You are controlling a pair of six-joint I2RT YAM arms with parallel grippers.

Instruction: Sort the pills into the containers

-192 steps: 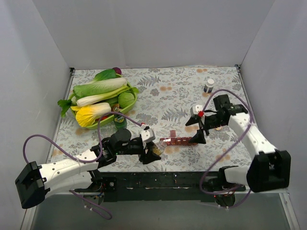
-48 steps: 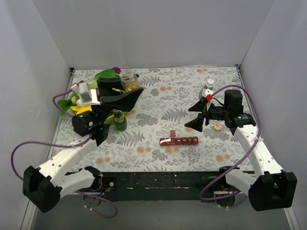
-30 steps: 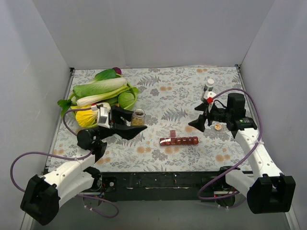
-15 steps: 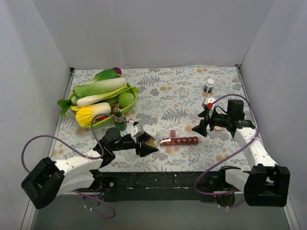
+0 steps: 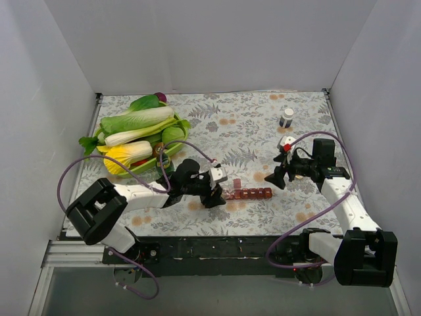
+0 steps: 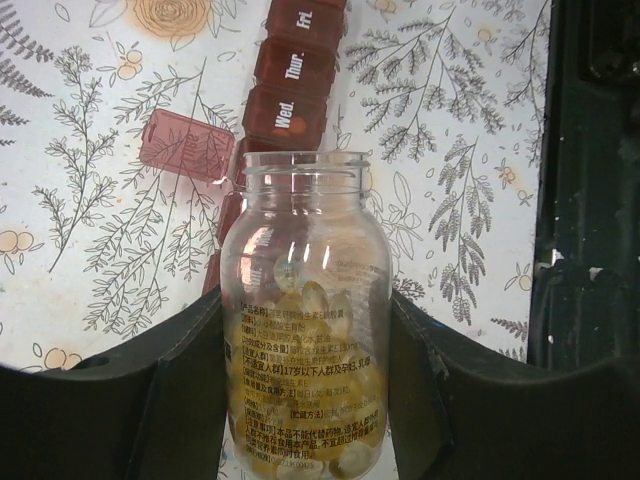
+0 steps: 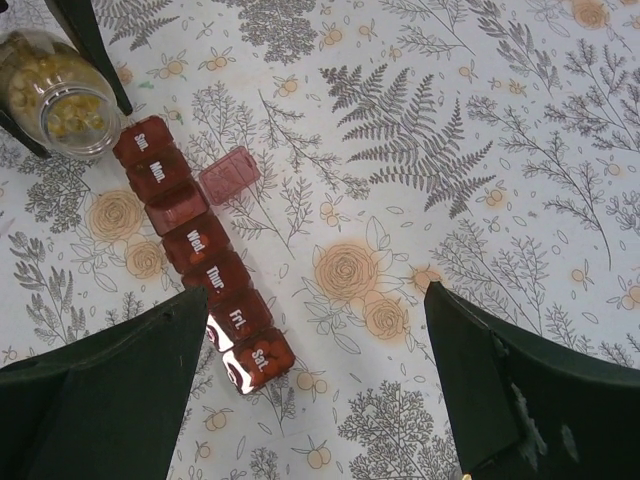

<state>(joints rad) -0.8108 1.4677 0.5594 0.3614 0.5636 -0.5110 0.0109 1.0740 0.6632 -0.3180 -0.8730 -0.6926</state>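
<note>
The left gripper (image 5: 214,189), high up less than two seconds ago with the clear pill bottle (image 6: 305,370) clamped between its fingers, now lies low over the table. The bottle's open mouth is just beside the left end of the containers (image 5: 247,193). The right gripper (image 5: 275,178), earlier at the strip's right end, now hangs back to its right, jaws spread.

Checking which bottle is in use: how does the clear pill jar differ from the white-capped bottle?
The clear jar is uncapped, tipped toward the pill organizer in the left gripper; the white-capped bottle is dark, capped, upright and free-standing. Both are small bottles.
</note>
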